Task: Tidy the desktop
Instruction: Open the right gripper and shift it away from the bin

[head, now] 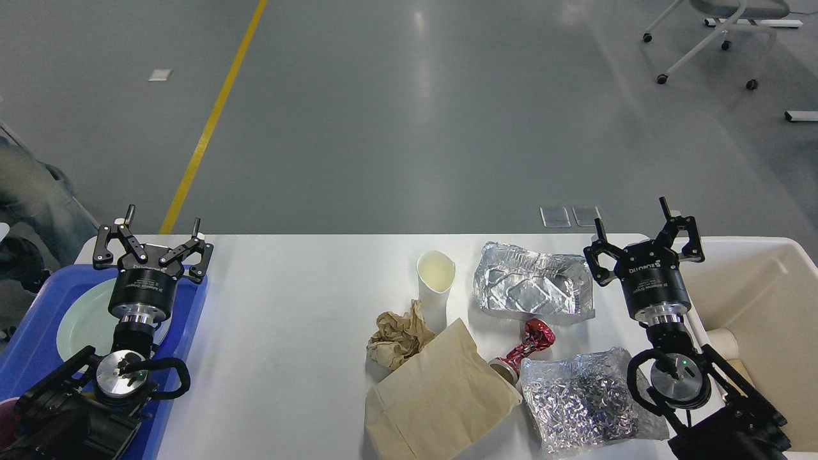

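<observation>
The white desktop (287, 332) carries litter in its right half: a white paper cup (436, 281), a crumpled brown paper ball (397, 335), a brown paper bag (441, 396), a crushed foil tray (533, 287), a crushed red can (527, 348) and a crinkled silver foil bag (585, 399). My left gripper (163, 223) is open and empty above the blue tray at the desk's far left corner. My right gripper (629, 220) is open and empty at the desk's far right edge, beside the foil tray.
A blue plastic tray (38, 345) at the left holds a pale green plate (80, 326). A cream plastic bin (760, 300) stands at the right with a paper cup (722, 342) inside. A rolling chair (709, 38) stands on the floor beyond.
</observation>
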You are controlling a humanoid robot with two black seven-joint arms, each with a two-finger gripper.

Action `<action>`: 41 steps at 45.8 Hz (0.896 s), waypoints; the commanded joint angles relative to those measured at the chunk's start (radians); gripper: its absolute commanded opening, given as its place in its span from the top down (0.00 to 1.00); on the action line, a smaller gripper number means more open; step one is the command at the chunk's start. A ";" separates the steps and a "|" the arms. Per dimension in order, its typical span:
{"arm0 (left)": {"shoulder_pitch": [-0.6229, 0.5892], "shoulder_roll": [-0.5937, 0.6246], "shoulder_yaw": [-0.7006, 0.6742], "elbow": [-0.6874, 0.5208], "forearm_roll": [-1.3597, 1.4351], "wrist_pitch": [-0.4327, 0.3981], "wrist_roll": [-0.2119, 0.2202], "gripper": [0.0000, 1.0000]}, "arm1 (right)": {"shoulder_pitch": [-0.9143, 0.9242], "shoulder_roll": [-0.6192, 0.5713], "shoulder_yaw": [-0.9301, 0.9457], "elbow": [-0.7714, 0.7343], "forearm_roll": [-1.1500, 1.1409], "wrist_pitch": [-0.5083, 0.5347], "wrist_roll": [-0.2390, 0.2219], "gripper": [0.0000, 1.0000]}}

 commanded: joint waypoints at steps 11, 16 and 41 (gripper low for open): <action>0.000 0.000 0.000 0.000 0.000 0.000 0.000 0.04 | 0.026 -0.068 -0.043 -0.013 0.003 -0.003 0.003 0.00; 0.000 0.000 0.000 0.000 0.000 0.000 0.000 0.04 | 0.030 -0.079 -0.045 -0.056 0.005 0.001 0.008 0.00; 0.000 0.000 0.000 0.000 0.000 0.000 0.000 0.04 | 0.008 -0.080 -0.062 -0.068 0.005 0.004 0.011 0.00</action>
